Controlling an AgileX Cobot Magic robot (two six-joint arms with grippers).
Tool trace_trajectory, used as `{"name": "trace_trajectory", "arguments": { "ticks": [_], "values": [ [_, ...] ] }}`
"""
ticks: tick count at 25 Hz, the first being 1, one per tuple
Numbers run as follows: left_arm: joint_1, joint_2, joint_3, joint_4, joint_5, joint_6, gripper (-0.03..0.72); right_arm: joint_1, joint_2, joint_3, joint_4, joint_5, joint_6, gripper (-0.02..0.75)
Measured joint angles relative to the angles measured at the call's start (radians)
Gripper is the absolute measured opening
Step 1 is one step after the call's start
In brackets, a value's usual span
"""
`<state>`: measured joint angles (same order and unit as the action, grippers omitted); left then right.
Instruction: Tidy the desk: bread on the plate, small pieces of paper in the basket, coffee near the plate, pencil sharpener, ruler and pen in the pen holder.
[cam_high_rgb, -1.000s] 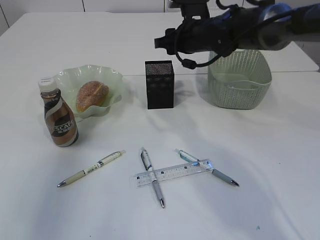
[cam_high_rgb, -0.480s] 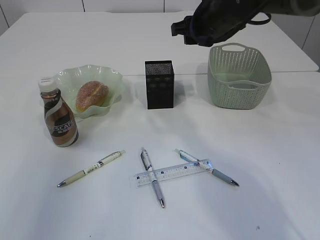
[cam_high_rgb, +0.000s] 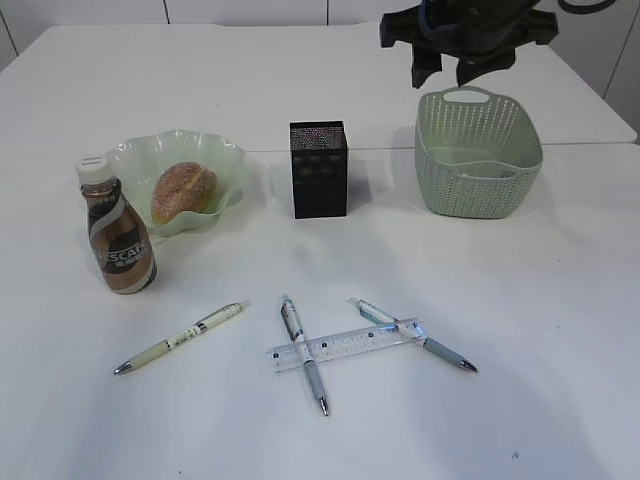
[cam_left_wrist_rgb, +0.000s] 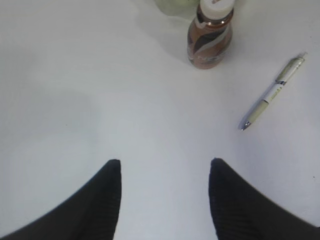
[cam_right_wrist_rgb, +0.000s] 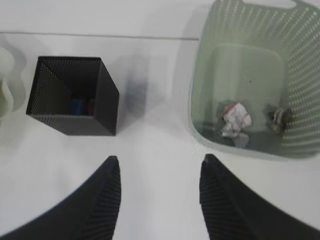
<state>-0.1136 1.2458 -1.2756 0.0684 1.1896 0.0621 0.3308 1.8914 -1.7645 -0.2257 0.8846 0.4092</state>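
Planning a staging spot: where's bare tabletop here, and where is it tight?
Free: the wide strip between the black mesh pen holder and the clear plastic ruler, and right of it below the sage-green woven-look basket. Crowded: ruler crossing two pens; brown coffee bottle beside the ruffled green plate.

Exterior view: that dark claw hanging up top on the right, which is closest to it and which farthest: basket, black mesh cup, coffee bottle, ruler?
From the right gripper:
1. Basket, just below it.
2. Pen holder, mid-table to its left.
3. Ruler, front centre. The coffee, far left, looks about as far; too close to call.
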Motion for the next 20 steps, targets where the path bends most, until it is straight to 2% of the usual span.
{"name": "trace_trajectory", "arguments": {
  "ticks": [1,2,5,8,20],
  "values": [
    [-0.013,0.000,0.000,0.000,0.000,0.002,0.393,0.000,0.000,0.000,0.000,0.000,0.000,0.407],
    [-0.025,0.000,0.000,0.000,-0.002,0.004,0.393,0.000,-0.016,-0.002,0.005,0.080,-0.002,0.407],
    [-0.069,0.000,0.000,0.000,-0.010,0.006,0.393,0.000,-0.020,-0.002,0.009,0.161,-0.017,0.407],
    [-0.108,0.000,0.000,0.000,-0.019,0.007,0.393,0.000,-0.020,-0.002,0.012,0.310,-0.063,0.407],
    [-0.218,0.030,-0.001,0.000,-0.031,0.008,0.393,0.000,-0.029,-0.005,0.117,0.348,-0.257,0.412]
  ]
}}
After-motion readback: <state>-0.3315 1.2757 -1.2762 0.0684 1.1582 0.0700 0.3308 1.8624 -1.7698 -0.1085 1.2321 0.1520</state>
